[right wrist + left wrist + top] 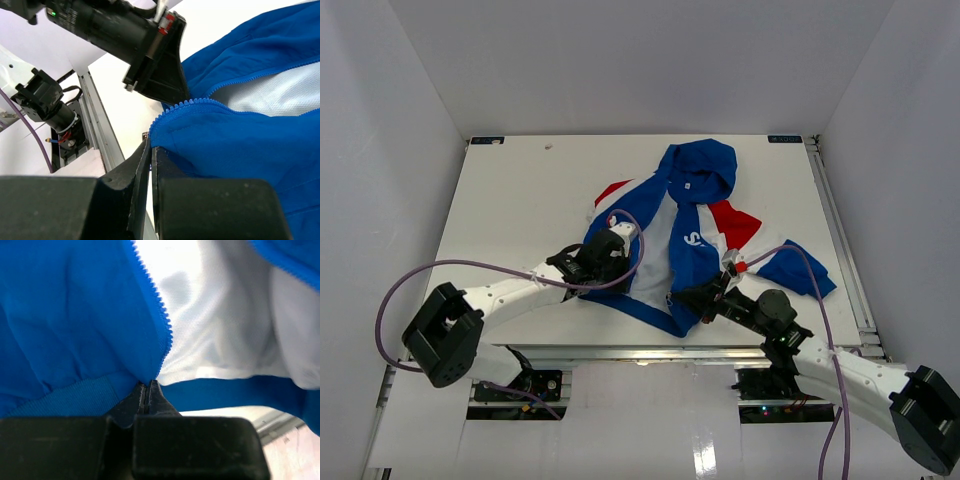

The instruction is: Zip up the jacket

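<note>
The jacket [692, 178] lies open in the middle of the table, hood at the far side, white lining showing between the blue front panels. My left gripper [617, 262] is shut on the left front panel; in the left wrist view the fingertips [148, 385] pinch the blue fabric [65, 315] at the lower end of the zipper teeth [152, 287]. My right gripper [700, 300] is shut on the right panel's lower corner [165, 132], at the end of its zipper teeth [192, 102], near the table's front edge. The two zipper halves are apart.
The white table [520, 200] has grey walls on three sides and a metal rail [840, 230] along its right edge. The front edge rail [95, 125] is just below my right gripper. My left arm's wrist [155, 55] is close by in the right wrist view. Purple cables [470, 265] loop from both arms.
</note>
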